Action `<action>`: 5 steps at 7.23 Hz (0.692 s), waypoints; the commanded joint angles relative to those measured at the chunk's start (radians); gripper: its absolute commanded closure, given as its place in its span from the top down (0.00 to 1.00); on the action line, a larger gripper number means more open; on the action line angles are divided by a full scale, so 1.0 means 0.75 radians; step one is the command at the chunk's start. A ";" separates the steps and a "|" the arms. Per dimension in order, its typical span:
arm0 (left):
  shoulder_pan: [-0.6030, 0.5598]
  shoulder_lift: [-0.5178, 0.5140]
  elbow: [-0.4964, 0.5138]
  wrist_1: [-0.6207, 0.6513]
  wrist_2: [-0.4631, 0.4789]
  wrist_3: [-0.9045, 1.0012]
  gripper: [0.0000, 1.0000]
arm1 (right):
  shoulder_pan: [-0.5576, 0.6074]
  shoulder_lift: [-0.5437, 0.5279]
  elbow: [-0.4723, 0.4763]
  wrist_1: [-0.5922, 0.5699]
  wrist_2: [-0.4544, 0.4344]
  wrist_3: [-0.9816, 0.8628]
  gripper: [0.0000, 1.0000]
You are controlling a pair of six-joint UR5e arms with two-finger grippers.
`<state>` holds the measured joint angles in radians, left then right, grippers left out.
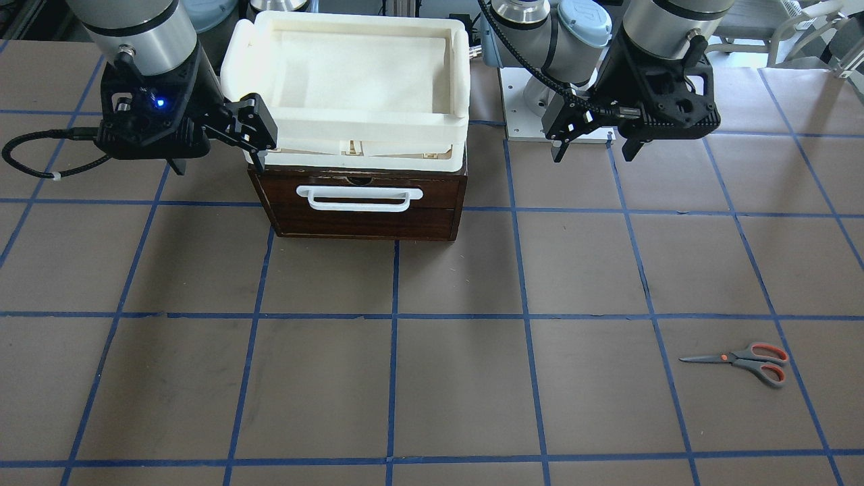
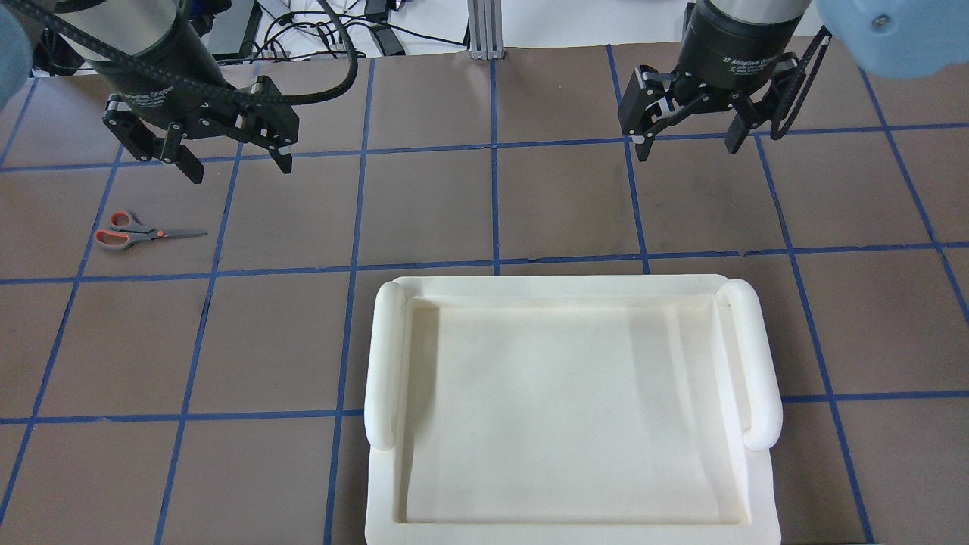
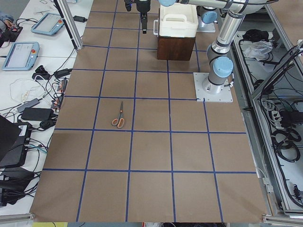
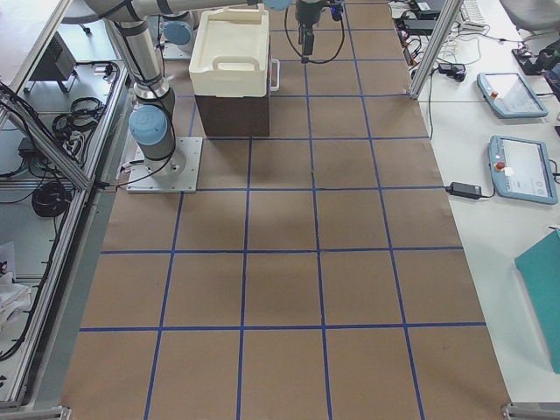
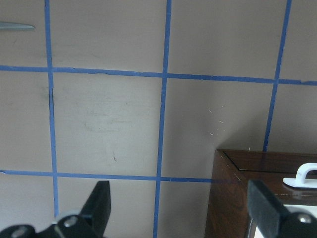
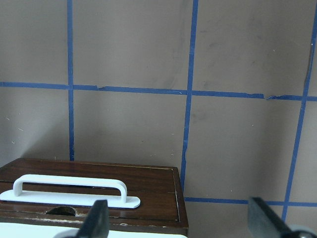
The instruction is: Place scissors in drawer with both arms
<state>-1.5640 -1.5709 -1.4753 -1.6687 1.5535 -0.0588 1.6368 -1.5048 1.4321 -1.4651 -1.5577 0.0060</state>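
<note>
- Scissors (image 1: 739, 361) lie flat toward the tabletop's operator-side edge, well apart from the left gripper (image 1: 594, 152), which hovers spread nearer the robot's edge.
- Right gripper (image 1: 219, 165), fingers spread, hangs beside the closed drawer (image 1: 364, 209).

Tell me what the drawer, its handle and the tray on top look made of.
The drawer: dark-brown wood, slightly glossy, with grain streaks showing on the front. Its handle: white and smooth, likely plastic. The tray: cream-white and matte with soft, rounded rims, probably foam.
</note>
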 commanded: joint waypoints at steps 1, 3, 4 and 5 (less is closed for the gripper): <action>-0.001 -0.002 -0.002 0.012 0.013 0.001 0.97 | -0.002 0.002 0.003 0.000 -0.001 -0.006 1.00; 0.034 -0.010 -0.003 0.014 0.041 0.116 0.98 | -0.004 0.002 0.003 -0.030 0.003 -0.008 1.00; 0.125 -0.020 -0.007 0.012 0.043 0.370 0.97 | -0.006 0.000 0.003 -0.024 0.029 -0.018 1.00; 0.241 -0.055 -0.021 0.020 0.039 0.537 0.98 | -0.004 0.000 0.003 -0.034 0.003 0.002 1.00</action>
<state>-1.4769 -1.5887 -1.4817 -1.6580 1.5836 0.1711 1.6334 -1.5042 1.4342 -1.4849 -1.5474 -0.0013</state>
